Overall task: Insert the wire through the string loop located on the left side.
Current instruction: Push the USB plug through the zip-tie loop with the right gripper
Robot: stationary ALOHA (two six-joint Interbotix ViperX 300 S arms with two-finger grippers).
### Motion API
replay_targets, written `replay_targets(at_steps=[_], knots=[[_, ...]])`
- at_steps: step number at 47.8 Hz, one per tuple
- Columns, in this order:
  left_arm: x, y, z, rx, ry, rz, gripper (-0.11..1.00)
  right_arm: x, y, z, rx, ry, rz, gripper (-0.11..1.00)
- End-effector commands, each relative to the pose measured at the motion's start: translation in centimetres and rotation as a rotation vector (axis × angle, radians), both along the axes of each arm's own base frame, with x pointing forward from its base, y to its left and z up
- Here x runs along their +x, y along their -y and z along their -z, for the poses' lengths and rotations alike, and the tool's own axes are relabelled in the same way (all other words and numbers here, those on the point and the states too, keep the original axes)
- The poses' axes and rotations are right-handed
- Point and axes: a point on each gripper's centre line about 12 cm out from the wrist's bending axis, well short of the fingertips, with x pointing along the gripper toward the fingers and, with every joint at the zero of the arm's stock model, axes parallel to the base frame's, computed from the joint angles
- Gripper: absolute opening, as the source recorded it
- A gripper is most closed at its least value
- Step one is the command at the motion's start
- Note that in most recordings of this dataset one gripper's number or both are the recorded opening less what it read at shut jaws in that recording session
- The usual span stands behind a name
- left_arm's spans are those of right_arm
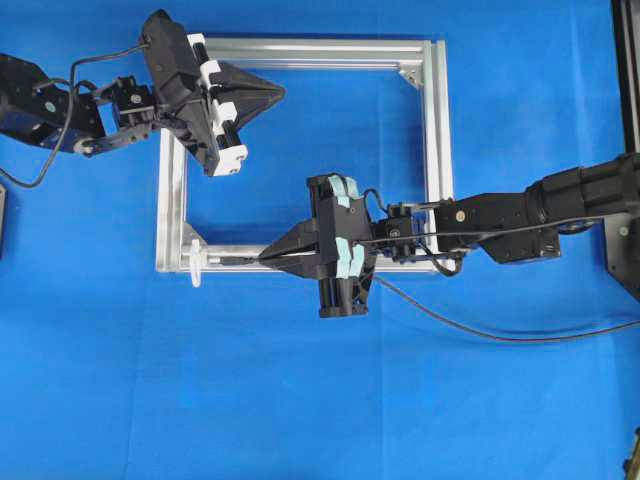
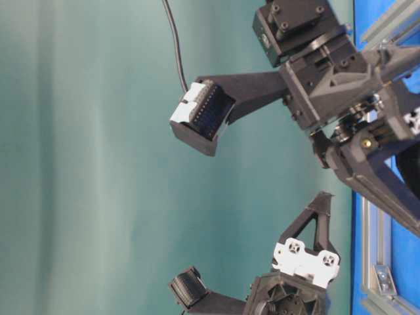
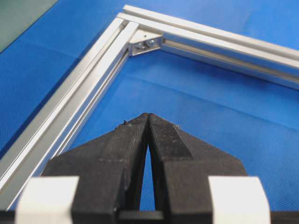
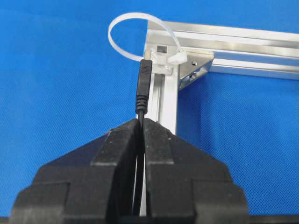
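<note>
The wire [image 4: 143, 88] is thin and black, with a small black plug at its end. The plug sticks out toward the string loop [image 4: 125, 35] and its tip is right at it. The string loop is a small white ring, standing open at the corner of the silver frame [image 4: 224, 42].

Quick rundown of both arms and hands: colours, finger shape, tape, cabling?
Both arms are black. The left hand has wedge-shaped black fingers and white blocks at their base. The right hand has the same fingers, with pale teal tape patches on its body. Thin black cables loop along each arm.
</note>
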Motion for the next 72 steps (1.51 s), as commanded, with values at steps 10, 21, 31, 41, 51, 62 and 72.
replay_targets(at_steps=[10, 21, 31, 41, 51, 62, 72], knots=[[0.1, -0.1, -1.4, 0.015, 0.04, 0.0, 0.0, 0.5, 0.1, -1.4, 0.006, 0.04, 0.006, -0.1], [0.1, 0.0, -1.4, 0.015, 0.04, 0.001, 0.0, 0.5, 0.1, -1.3, 0.006, 0.038, 0.006, -0.1], [0.1, 0.0, -1.4, 0.015, 0.04, 0.001, 0.0, 0.5, 0.1, -1.3, 0.006, 0.038, 0.006, -0.1], [0.1, 0.0, -1.4, 0.016, 0.04, 0.003, 0.0, 0.6, 0.1, -1.4, 0.006, 0.041, 0.006, -0.1], [0.1, 0.0, -1.4, 0.016, 0.04, 0.002, 0.0, 1.3, -0.1, -1.6, 0.007, 0.047, 0.003, -0.1], [0.1, 0.0, -1.5, 0.018, 0.041, 0.003, 0.0, 2.4, -0.1, -1.2, 0.006, 0.046, 0.003, -0.1], [0.1, -0.1, -1.4, 0.017, 0.039, 0.001, 0.0, 3.8, -0.2, -0.9, 0.007, 0.056, 0.004, -0.1]])
